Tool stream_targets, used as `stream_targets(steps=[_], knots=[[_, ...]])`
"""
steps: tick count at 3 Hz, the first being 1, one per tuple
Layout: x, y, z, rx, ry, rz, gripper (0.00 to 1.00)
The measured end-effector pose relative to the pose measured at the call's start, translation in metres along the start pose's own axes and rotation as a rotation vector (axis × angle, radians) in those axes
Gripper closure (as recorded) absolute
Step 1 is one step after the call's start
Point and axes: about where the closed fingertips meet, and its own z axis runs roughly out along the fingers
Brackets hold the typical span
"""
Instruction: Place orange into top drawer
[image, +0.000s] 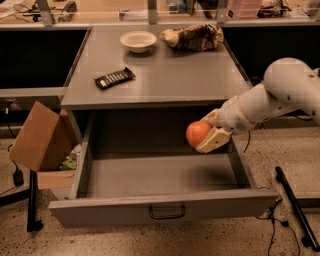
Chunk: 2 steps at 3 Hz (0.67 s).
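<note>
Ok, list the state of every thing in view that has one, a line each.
top drawer, pulled open.
orange, held in the air over the drawer's right side, not set down.
gripper, over the drawer's right side, jaws shut on the orange.
white bowl, upright on the cabinet top.
snack bag, lying on the cabinet top.
dark wrapped bar, lying flat on the cabinet top.
cardboard box, tilted, left of the cabinet.
</note>
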Motion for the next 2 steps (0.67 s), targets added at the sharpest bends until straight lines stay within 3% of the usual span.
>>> stream_targets(steps=[1,2], knots=[[0.034,0.013,0.039,-0.07,0.083,0.048,0.82],[0.051,0.012,0.062,-0.11,0.127,0.068,0.59]])
